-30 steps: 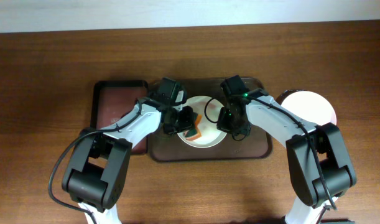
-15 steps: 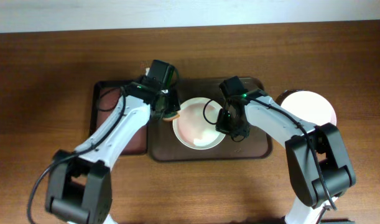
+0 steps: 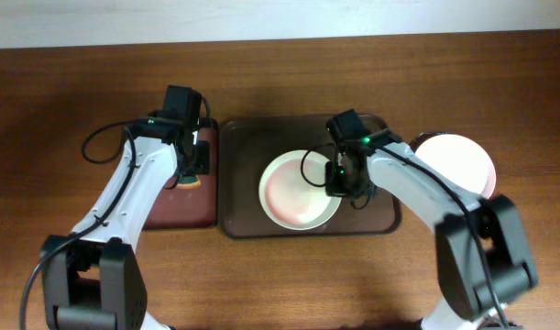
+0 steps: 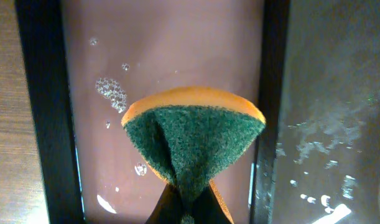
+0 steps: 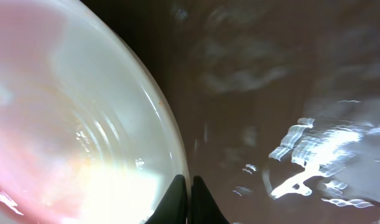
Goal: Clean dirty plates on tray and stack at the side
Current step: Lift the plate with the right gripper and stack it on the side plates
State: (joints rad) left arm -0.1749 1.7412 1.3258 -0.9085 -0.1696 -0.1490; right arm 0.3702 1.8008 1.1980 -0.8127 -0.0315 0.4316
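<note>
While the left pincer (image 4: 188, 210) is clenched on the folded green-and-orange sponge (image 4: 193, 143) above the narrow reddish-brown tray (image 4: 177, 50), the right pincer (image 5: 190, 198) is closed on the right rim of the plate (image 3: 298, 191). That plate is just being lifted off the middle of the large dark tray (image 3: 243, 156). A second white plate (image 3: 458, 160) sits on the bench (image 3: 78, 92) just right of that tray. The step in hand appears to be carrying the gripped plate to that stack.

1. Check the plate's well. A pink tint covers it, and it cannot be told whether this is residue or reflection.
2. Raise slowly. The rim is thin and glossy, the bite is shallow and water films the tray, so the plate may pivot or slip.
3. Hold the plate near level and clear the tray's raised rim before travelling right.
4. Lower it centred on the bench plate, and release only once it rests.
5. Hold the left pincer over the narrow tray, out of the path.
</note>
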